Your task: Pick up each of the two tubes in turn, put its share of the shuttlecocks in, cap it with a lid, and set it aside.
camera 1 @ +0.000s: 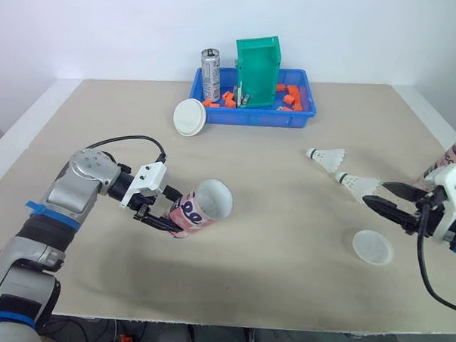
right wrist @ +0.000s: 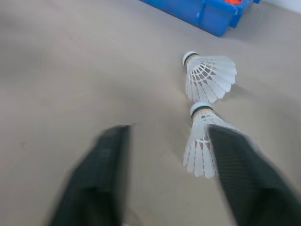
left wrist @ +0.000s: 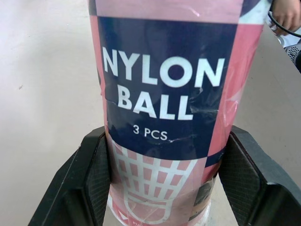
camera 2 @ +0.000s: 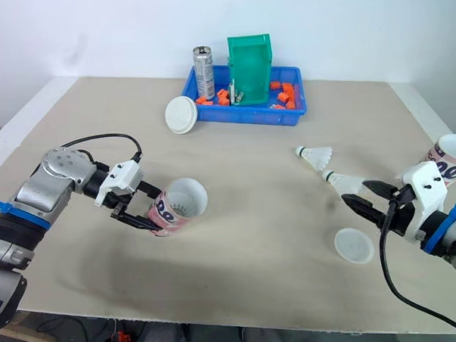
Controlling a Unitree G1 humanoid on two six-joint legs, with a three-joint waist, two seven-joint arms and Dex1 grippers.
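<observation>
Left gripper (camera 1: pixel 173 215) is clamped on the tube (camera 1: pixel 203 208), one finger (left wrist: pixel 91 183) on each side of the pink and navy label near the closed end. The tube is held off the table (camera 1: pixel 278 275) over its front-left part, tipped well over, with the open mouth facing up and toward the robot's right; a shuttlecock's skirt is visible inside the mouth. Right gripper (camera 2: pixel 356 192) is low over the table's right side, fingers about half open and holding nothing, pointing at the nearer shuttlecock (camera 1: pixel 357 184). That one lies on its side, cork end away from the gripper and skirt toward it. In the right wrist view its skirt (right wrist: pixel 202 141) sits at the inner edge of one finger (right wrist: pixel 240 165); contact can't be confirmed. The second shuttlecock (camera 1: pixel 326 158) lies just beyond the first, also on its side, close but apart from it. One lid (camera 1: pixel 371 247) lies flat on the table just in front of the right gripper, toward the near edge. The second lid (camera 1: pixel 189 117) lies far back, touching or just beside the left end of the blue tray (camera 1: pixel 256 118). The second tube (camera 2: pixel 448 155) is at the right edge of the table behind the right arm, mouth up, lower part hidden. The tray holds a green box (camera 1: pixel 259 73), a can (camera 1: pixel 211 75) and loose orange parts (camera 1: pixel 229 100).
</observation>
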